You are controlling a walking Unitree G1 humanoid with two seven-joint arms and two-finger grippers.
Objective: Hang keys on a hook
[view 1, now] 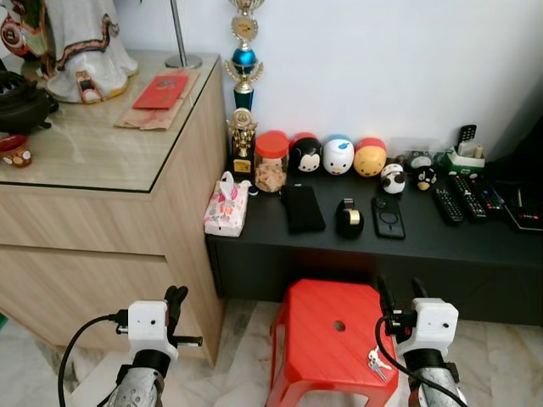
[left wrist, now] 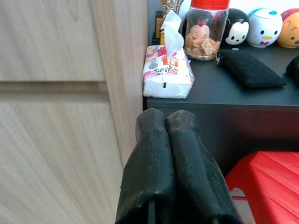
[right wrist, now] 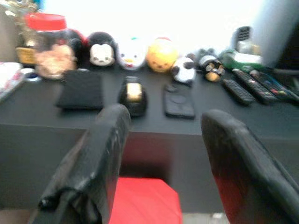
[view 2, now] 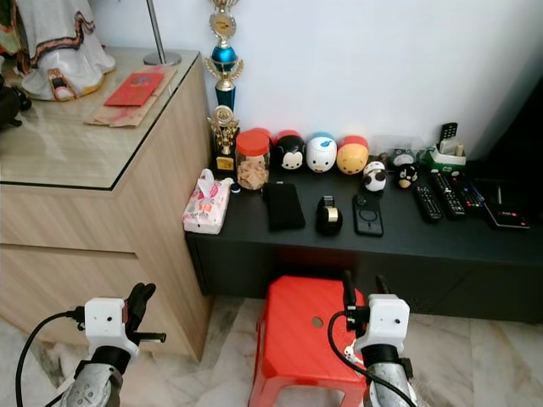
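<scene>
A small bunch of silver keys [view 1: 376, 363] lies on the top of a red plastic stool [view 1: 327, 335], near its right front corner and just beside my right wrist. My right gripper [view 1: 400, 292] hovers over the stool's right side, beyond the keys, with its fingers spread apart and nothing between them; the right wrist view looks past the open right gripper [right wrist: 166, 119] at the black shelf. My left gripper [view 1: 176, 302] hangs left of the stool in front of the wooden cabinet, and in the left wrist view the left gripper [left wrist: 166, 122] has its fingers pressed together, holding nothing.
A low black shelf [view 1: 424, 242] behind the stool carries a tissue pack [view 1: 226, 206], a red-lidded jar [view 1: 271, 161], round character figures, a black pouch, a phone and remotes [view 1: 462, 199]. A wooden cabinet [view 1: 102, 220] with a glass top stands on the left. A trophy [view 1: 243, 76] rises by the white wall.
</scene>
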